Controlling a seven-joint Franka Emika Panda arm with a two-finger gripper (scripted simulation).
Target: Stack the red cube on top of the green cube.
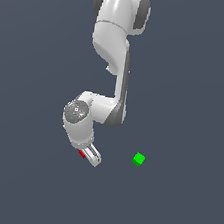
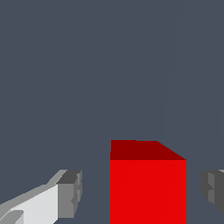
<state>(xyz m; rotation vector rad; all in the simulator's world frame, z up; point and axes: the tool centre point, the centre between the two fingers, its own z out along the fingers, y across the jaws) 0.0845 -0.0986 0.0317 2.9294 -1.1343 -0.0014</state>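
The claw [image 2: 140, 192] is spread wide and has the red cube [image 2: 148, 183] standing between its two fingers, with a clear gap showing on either side, so nothing is gripped yet. In the wrist view the cube sits closer to one finger than the other, the wider gap being on the side of the pale finger [image 2: 65, 194]. A clean pick would probably call for centring the claw over the cube, or at least closing slowly so the nearer pad does not shove the cube sideways before the far one arrives. The pads should meet two opposite flat faces squarely, low enough to hold the body of the cube and not just its upper edge. In the exterior view the claw [image 1: 93, 158] hangs low over the bench [image 1: 181, 209], and only a sliver of the red cube [image 1: 82, 153] peeps out beside it. The green cube [image 1: 138, 159] lies well apart, toward the exterior view's right. Both cubes are plain, sharp-edged blocks with flat, untextured, evenly coloured faces, which look rigid and should take a firm pinch well. The fingers are white with blocky grey tips, and the bench is a smooth, featureless slate-grey surface.
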